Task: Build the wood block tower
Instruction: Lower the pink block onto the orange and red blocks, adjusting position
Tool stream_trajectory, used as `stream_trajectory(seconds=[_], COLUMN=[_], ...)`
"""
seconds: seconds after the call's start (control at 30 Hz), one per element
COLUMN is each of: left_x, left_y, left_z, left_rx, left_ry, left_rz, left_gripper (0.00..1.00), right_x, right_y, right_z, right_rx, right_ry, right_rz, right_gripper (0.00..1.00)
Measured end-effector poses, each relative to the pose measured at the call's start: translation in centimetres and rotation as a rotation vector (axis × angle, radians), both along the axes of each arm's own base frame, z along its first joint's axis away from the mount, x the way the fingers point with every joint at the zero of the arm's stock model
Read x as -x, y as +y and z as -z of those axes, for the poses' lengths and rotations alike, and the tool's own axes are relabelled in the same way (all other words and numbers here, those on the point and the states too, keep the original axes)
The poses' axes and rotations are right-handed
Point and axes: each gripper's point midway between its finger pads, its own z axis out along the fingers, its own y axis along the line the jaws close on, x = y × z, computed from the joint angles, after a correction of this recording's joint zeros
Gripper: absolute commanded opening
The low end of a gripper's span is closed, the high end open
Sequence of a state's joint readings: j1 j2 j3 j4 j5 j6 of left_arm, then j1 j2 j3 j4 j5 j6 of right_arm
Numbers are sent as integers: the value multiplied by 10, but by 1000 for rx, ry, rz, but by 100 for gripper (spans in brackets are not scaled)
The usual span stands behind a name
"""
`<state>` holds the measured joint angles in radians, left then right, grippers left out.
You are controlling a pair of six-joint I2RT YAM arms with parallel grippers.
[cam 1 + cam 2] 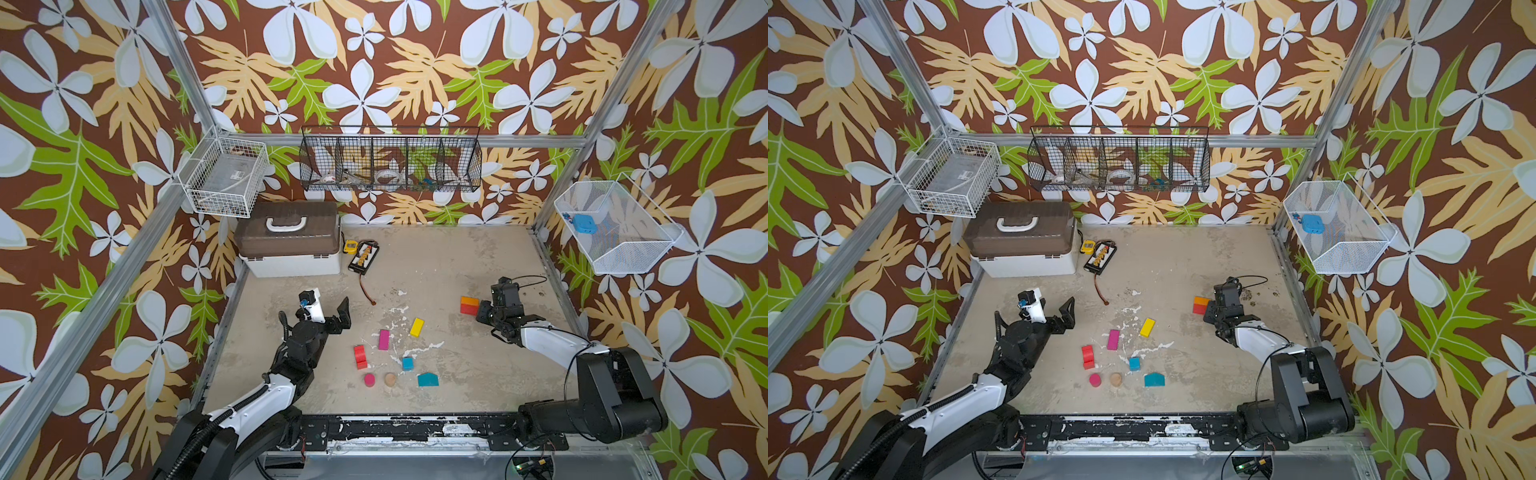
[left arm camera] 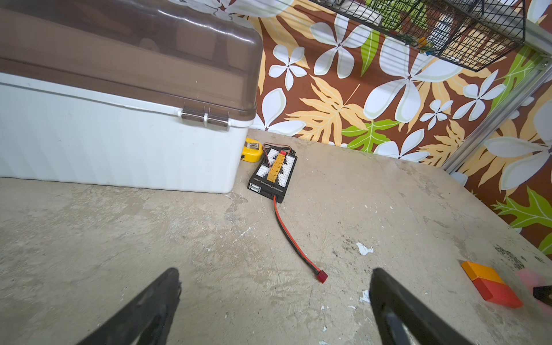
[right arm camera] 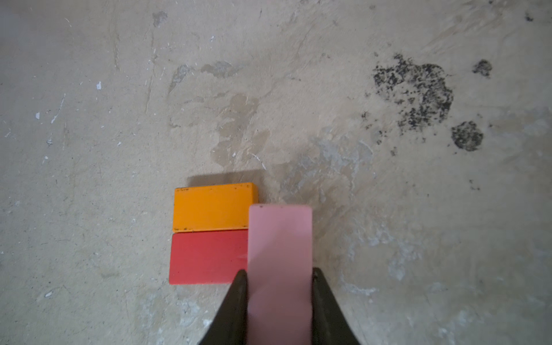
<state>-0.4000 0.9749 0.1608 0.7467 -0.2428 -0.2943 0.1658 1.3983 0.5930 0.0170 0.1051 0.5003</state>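
An orange brick and a red brick lie flat and touching at the right of the table. My right gripper hovers over their near end, shut on a pink brick that overlaps both from above; in both top views this gripper hides the pink brick. My left gripper is open and empty over bare table at the left. Loose in the middle lie a yellow brick, magenta brick, red piece, blue cube, teal house-shaped piece, magenta cylinder and tan cylinder. No tower shows.
A white toolbox with a brown lid stands at the back left. Beside it are a yellow tape measure and a black connector board with a red-plugged cable. Wire baskets hang on the walls.
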Motion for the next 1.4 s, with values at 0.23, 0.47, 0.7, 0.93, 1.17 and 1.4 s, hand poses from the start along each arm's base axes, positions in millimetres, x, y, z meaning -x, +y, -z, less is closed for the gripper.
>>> stream_trajectory(seconds=[0.23,0.47,0.7,0.93,1.17,1.4], left_x=[0,0,0,0,0,0], left_y=[1,1,2,2,2,2], left_z=[-2,-2,-2,1,1,1], left_rx=[3,4,2,-1,-2,-2], left_ry=[-10,-10,-9,-2,-1,0], left_rz=[-4,-5,-11,-14,-14,-14], left_gripper=[100,100,100,100,100,100], right_x=[-6,-10,-21,-23,-22,-23], right_y=[4,7,14,23,25,25], right_z=[-4,-6,-13,-17,-11,-5], right_rx=[-11,-20,-44,-50,-34,-9], right_ry=[-29,-37,-38,-20,16,38], right_rz=[-20,-27,-42,-50,-57,-66], right_gripper=[19,20,18,22,24,26])
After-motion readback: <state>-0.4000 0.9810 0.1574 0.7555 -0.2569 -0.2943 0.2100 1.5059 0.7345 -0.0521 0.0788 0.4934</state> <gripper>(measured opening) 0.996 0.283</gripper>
